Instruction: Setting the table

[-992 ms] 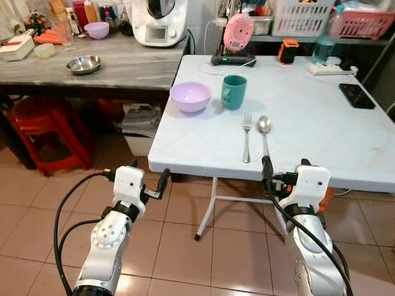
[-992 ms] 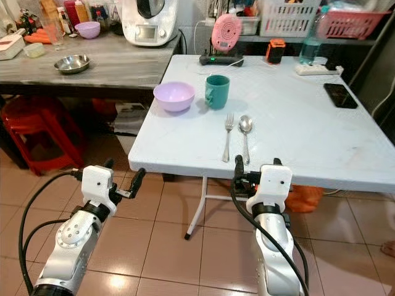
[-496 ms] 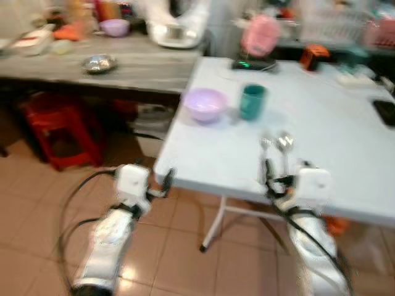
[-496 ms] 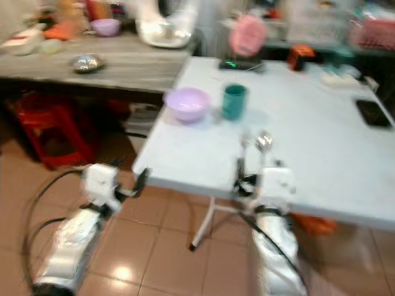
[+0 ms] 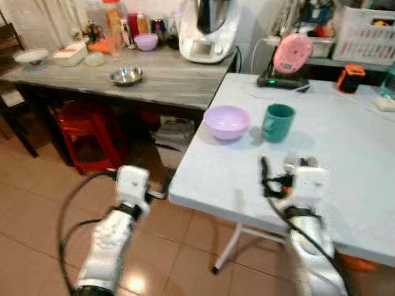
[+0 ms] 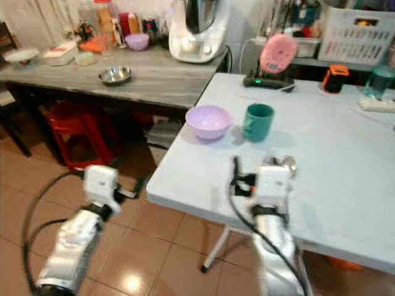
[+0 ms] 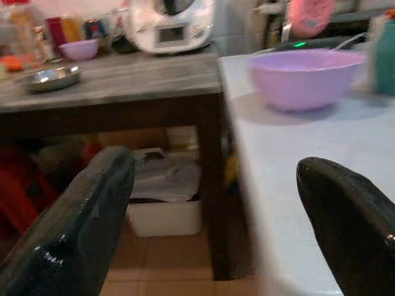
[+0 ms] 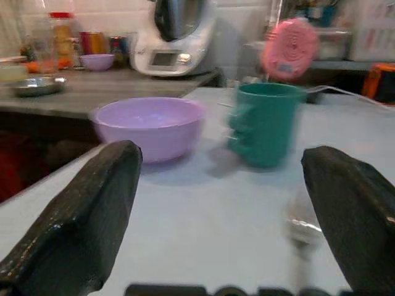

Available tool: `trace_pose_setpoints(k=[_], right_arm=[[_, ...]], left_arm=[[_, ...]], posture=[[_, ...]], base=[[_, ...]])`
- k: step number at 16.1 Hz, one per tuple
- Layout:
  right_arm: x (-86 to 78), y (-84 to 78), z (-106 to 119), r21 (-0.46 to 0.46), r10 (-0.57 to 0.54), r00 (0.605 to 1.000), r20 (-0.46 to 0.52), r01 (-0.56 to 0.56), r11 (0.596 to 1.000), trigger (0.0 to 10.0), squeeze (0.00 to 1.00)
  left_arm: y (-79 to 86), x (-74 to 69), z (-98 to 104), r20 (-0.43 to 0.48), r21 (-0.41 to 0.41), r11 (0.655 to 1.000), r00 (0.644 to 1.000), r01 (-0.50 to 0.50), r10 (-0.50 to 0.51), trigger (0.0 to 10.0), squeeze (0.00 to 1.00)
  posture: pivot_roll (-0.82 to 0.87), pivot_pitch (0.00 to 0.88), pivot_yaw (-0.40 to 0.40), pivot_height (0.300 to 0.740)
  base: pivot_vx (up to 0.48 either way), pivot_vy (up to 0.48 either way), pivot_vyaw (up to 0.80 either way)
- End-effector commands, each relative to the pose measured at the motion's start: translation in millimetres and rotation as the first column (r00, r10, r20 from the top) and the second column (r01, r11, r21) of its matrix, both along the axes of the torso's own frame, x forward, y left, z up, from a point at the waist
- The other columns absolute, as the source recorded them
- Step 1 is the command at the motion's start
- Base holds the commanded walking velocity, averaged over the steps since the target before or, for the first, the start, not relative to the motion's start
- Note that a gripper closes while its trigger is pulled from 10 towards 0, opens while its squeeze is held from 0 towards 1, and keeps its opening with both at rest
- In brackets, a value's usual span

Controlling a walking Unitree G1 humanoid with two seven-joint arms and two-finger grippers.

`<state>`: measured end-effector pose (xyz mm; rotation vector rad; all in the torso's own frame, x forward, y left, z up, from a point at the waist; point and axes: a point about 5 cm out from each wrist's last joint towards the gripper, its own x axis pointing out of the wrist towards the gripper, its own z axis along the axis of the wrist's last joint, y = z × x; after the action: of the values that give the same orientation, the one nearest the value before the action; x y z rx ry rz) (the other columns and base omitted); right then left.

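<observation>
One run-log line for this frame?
left gripper open, beside table edge | right gripper open, over table | bowl, mug untouched

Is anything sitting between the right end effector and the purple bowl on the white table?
Nothing visible. From the right end effector, open over the table's near edge, bare white table runs up to the purple bowl. The green mug stands beside the bowl, off that line.
</observation>
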<state>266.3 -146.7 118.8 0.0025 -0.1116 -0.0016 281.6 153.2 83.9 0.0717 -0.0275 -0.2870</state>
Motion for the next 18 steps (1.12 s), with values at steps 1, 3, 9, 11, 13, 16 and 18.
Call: trace_pose_setpoints(k=[1,3,9,11,13,16,18], right_arm=[[0.6,-6.2,3,-0.011,-0.013,1.0,0.011,0.013,1.0,10.0,0.0],[1.4,-4.7,5,-0.03,0.004,1.0,0.018,-0.004,1.0,10.0,0.0],[2.0,-3.8,4,-0.031,0.021,1.0,0.006,-0.021,0.999,10.0,0.0],[1.9,-1.3,4,-0.047,0.043,0.999,-0.002,-0.043,0.998,10.0,0.0],[2.8,-1.5,6,-0.054,0.075,0.997,-0.015,-0.076,0.996,10.0,0.0],[5.9,-6.1,8,-0.083,0.088,0.996,-0.031,-0.09,0.993,10.0,0.0],[10.5,-11.4,6,-0.143,0.116,0.99,-0.082,-0.127,0.982,10.0,0.0]], left_arm=[[-3.9,2.0,4,0.013,-0.001,1.0,1.0,0.014,-0.014,10.0,0.0],[-4.9,1.7,3,0.01,-0.005,1.0,1.0,0.013,-0.013,10.0,0.0],[-10.1,-2.8,1,0.015,-0.018,0.999,0.999,0.035,-0.034,10.0,0.0],[-12.1,-7.1,-1,0.014,-0.019,0.998,0.998,0.064,-0.064,10.0,0.0],[-14.2,-14.1,-4,0.006,-0.006,0.991,0.991,0.132,-0.132,10.0,0.0],[-12.9,-22.8,-6,-0.01,-0.025,0.98,0.98,0.198,-0.198,10.0,0.0],[-12.9,-30.3,-10,-0.033,-0.037,0.965,0.965,0.259,-0.26,10.0,0.0]], posture=[[0.0,0.0,0.032,0.74],[0.0,0.0,0.026,0.74],[0.0,0.0,0.014,0.74],[-0.01,0.0,0.011,0.74],[-0.01,0.0,0.006,0.74],[-0.02,0.0,0.004,0.74],[-0.02,0.0,0.002,0.74]], base=[[0.322,0.0,0.0],[0.315,0.0,0.0],[0.148,0.0,0.0],[0.0,0.0,0.0],[0.0,0.0,0.0],[0.0,0.0,0.0],[0.0,0.0,0.0]])
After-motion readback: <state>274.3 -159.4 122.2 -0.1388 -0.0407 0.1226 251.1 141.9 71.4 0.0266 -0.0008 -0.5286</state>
